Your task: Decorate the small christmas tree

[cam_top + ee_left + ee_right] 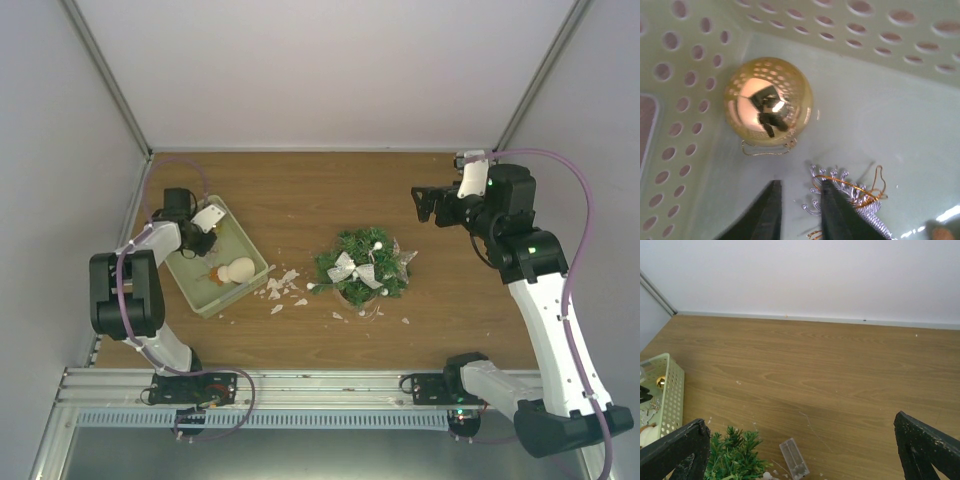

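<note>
The small christmas tree stands upright in the middle of the surface, well to the right of your left fingers. These sit nearly together down in the tray against a silver ornament; you can't tell if they grip it. Your right fingers, spread wide, hover nearer the tree.

Overhead looking down, left wrist close in tray (shared), right high

The bauble is mirror-glossy, the tray smooth plastic, the table wood-grain.
</note>
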Robot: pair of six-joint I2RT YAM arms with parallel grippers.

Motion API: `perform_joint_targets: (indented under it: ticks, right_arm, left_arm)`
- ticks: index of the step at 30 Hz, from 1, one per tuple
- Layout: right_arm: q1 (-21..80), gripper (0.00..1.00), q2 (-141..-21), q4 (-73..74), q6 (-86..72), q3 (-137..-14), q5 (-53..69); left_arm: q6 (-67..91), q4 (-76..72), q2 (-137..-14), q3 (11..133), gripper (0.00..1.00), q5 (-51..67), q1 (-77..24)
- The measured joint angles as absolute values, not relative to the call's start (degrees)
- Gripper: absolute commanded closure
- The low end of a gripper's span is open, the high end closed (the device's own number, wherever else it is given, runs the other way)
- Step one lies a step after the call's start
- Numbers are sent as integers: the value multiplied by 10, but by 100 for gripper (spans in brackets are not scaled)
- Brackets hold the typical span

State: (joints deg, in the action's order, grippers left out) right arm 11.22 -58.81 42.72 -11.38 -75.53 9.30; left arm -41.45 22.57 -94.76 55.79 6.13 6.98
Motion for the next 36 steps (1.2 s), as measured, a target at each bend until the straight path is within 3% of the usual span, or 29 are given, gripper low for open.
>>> perform_joint_targets:
  ticks: [2, 5, 14, 17, 20, 31, 36]
  right_arm:
    - [112, 0, -588, 427, -114, -755, 93]
    - [112, 0, -588, 425, -114, -754, 93]
    - [112, 0, -588, 424, -114, -746, 93]
    - [112, 0, -590, 423, -114, -746, 93]
    - [112, 0, -591, 423, -114, -745, 93]
    - [112, 0, -592, 420, -114, -734, 93]
    - [112, 0, -591, 422, -114, -739, 93]
  left_arm:
    - [-417, 226, -948, 564, 56, 60, 70]
    - [-416, 227, -948, 570, 52, 59, 71]
    - [-430, 245, -950, 573, 52, 69, 71]
    - [-435, 260, -966, 583, 63, 79, 71]
    - [-437, 269, -987, 592, 98, 90, 71]
    - [-439, 310, -987, 623, 100, 127, 71]
    - [-428, 368, -912, 677, 100, 150, 71]
